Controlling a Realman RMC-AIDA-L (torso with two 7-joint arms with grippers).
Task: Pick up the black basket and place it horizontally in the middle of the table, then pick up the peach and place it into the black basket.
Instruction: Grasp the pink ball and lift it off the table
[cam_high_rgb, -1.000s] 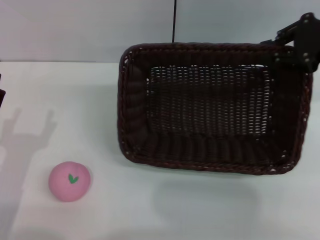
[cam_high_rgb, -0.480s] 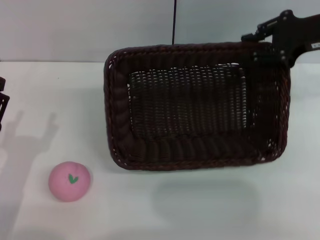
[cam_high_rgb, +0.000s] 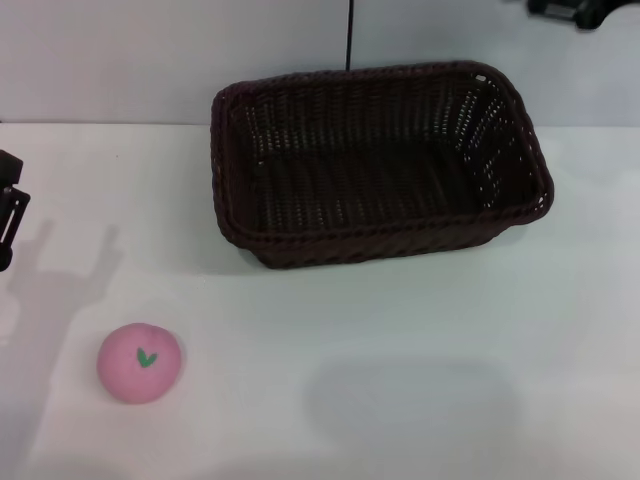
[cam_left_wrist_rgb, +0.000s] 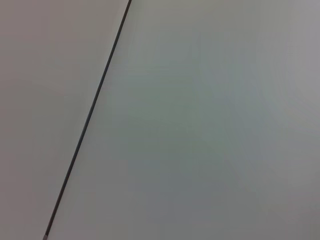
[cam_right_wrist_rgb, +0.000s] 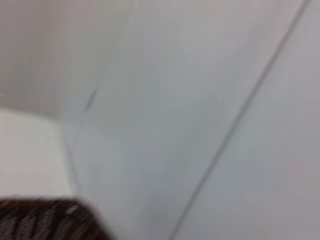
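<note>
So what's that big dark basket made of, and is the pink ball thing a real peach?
The black basket looks like woven wicker or rattan, very dark with a slight sheen: you can see the crossed strands, gaps in the weave and a braided rim. The peach seems to be a toy, maybe foam or soft plastic: it is evenly pink and matte, with a flat green leaf mark on it. The table looks smooth, plain white.

no readable text or numbers, only a green leaf mark on the peach (cam_high_rgb: 139, 362)

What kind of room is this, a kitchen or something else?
Probably a robot test room, not a kitchen: a plain white table against a bare wall holds only a black basket and a toy peach, with robot arm parts at the edges.
</note>
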